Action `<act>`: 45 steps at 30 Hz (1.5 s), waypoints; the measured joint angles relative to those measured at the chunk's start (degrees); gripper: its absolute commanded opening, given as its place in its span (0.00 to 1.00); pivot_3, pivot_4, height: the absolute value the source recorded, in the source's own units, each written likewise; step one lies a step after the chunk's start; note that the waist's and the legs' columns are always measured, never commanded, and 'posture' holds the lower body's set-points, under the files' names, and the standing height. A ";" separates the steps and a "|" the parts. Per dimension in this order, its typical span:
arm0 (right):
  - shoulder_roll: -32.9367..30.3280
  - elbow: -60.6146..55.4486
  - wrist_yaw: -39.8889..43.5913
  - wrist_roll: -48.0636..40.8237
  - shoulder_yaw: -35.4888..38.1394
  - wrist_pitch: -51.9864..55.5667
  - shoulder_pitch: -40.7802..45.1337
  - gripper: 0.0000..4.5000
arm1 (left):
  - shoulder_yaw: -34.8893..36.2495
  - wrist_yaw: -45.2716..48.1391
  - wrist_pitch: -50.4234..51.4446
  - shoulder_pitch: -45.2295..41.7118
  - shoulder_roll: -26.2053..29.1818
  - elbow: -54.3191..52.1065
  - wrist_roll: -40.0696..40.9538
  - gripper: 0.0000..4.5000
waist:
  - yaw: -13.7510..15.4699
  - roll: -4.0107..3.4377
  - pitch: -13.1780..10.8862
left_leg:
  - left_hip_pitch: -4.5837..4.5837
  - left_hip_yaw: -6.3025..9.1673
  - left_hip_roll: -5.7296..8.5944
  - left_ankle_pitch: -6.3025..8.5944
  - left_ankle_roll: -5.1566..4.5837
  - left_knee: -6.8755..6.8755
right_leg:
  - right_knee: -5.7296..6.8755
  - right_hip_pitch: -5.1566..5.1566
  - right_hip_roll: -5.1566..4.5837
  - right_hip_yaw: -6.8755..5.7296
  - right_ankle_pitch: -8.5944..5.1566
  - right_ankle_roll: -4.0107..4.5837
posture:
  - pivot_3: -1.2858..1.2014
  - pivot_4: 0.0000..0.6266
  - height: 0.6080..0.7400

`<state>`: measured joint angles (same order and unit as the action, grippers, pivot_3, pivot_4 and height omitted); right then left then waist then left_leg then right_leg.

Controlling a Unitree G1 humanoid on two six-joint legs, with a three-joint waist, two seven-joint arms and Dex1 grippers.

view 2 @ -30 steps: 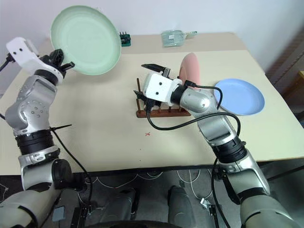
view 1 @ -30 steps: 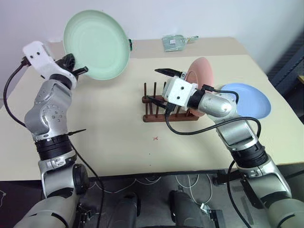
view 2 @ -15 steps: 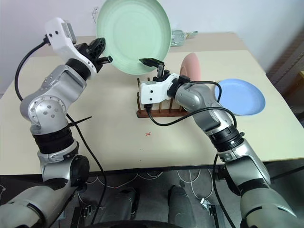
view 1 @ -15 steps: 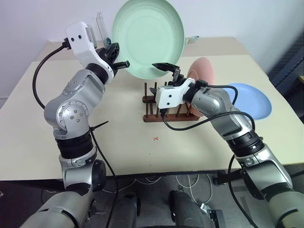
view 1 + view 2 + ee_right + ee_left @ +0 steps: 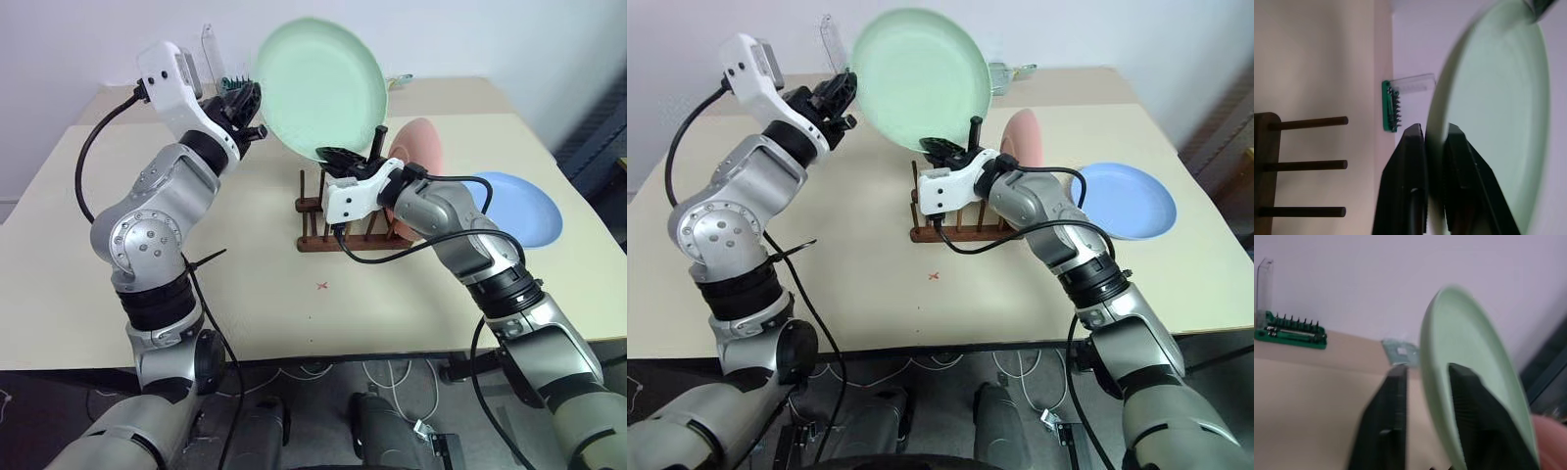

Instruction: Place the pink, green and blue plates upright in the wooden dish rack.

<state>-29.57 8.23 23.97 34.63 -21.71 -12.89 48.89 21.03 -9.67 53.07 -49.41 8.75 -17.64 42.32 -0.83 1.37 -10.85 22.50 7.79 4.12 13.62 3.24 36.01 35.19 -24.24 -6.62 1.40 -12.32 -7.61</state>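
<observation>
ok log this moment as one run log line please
stage: green plate handover above wooden dish rack | right gripper: shut on plate rim | left gripper: open | pink plate: racked | blue plate: flat on table

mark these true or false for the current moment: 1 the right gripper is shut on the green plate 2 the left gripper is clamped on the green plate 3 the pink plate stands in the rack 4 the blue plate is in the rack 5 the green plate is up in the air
1. True. The right gripper is shut on the rim of the green plate.
2. False. The left gripper is open: its fingers straddle the rim with a gap on one side.
3. True. The pink plate stands upright in the wooden dish rack.
4. False. The blue plate lies flat on the table, beside the rack.
5. True. It is held above the rack, not yet in a slot.
</observation>
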 measured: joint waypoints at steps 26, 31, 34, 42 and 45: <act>10.93 -32.47 -5.43 -91.71 36.32 64.60 -12.46 0.08 | -18.75 46.44 -27.47 39.84 26.19 -1.91 -16.69 0.82 | -0.19 -0.33 -0.10 | -0.03 -0.03 -0.08 0.20 -0.35 -0.14 | 0.02 -0.07 0.01 0.03 0.00 0.10 | 0.52 0.24 1.00; 13.08 -30.77 -11.91 -97.40 38.20 65.03 -11.63 0.08 | -19.20 49.26 -27.47 39.30 26.82 -2.77 -16.78 0.82 | -0.21 -0.33 -0.08 | -0.03 -0.04 -0.08 0.20 -0.37 -0.13 | 0.03 -0.07 0.02 0.03 0.01 0.09 | 0.52 0.24 1.00; 13.74 -29.39 -15.79 -100.13 39.04 64.92 -10.62 0.08 | -19.43 49.44 -27.47 38.63 26.71 -2.66 -16.99 0.82 | -0.17 -0.33 -0.08 | -0.03 -0.03 -0.08 0.20 -0.37 -0.13 | 0.02 -0.07 0.02 0.03 0.01 0.08 | 0.52 0.24 1.00; 11.90 -29.34 -17.71 -99.57 36.29 64.86 -10.57 0.08 | -19.61 49.21 -27.45 38.32 25.45 -2.16 -18.06 0.82 | -0.18 -0.33 -0.08 | -0.03 -0.03 -0.08 0.21 -0.39 -0.13 | 0.03 -0.07 0.02 0.02 0.01 0.08 | 0.52 0.24 1.00; 9.47 -29.61 -15.79 -97.73 34.57 64.70 -10.58 0.08 | -19.86 49.12 -27.45 38.32 24.88 -2.08 -18.16 0.82 | -0.17 -0.33 -0.08 | -0.02 -0.04 -0.08 0.21 -0.39 -0.13 | 0.02 -0.07 0.02 0.02 0.01 0.08 | 0.52 0.24 1.00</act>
<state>-20.10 -21.38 8.18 -63.10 12.85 51.82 38.30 1.18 39.44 25.62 -11.09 33.63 -19.73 24.16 -1.00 1.04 -10.93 22.48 7.76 4.03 13.83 2.85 35.88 35.21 -24.31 -6.60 1.42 -12.32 -7.53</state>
